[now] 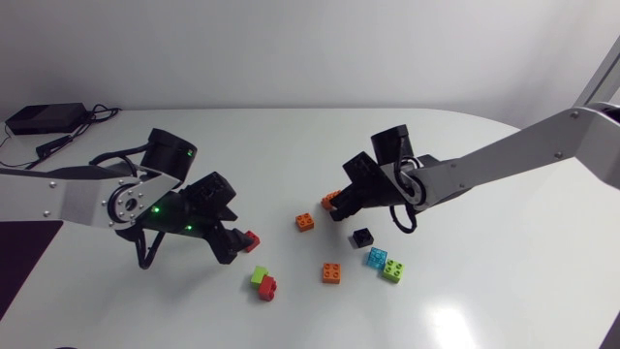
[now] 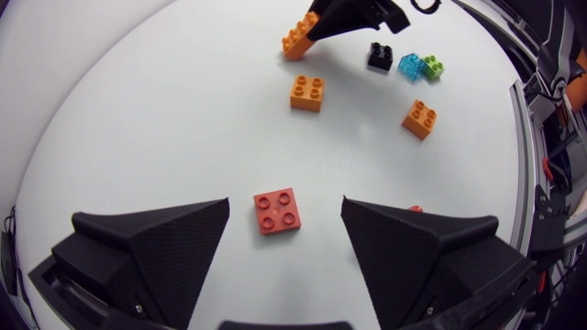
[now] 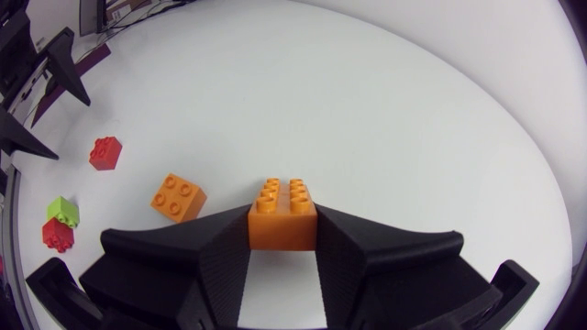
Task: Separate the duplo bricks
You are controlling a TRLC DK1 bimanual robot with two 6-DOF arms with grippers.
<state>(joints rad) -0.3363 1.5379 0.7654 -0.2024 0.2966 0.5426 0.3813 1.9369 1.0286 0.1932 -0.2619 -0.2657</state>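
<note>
On the left arm [image 1: 68,199]: silver-grey link, round black joints, three green indicator lights [image 1: 147,206], thin black cables [image 1: 108,158] looped alongside. On the right arm [image 1: 523,145]: pale grey link, black joint housings, one black cable loop [image 1: 402,221] at the wrist. Both left gripper [image 2: 285,206] and right gripper [image 3: 282,225]: matte black, broad wedge fingers [image 2: 151,243], finely ribbed surface.

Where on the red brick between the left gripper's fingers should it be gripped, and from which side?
Grip the red brick by two opposite side walls, from above: it lies flat, studs up, between the left gripper's open fingers, touching neither.
</note>
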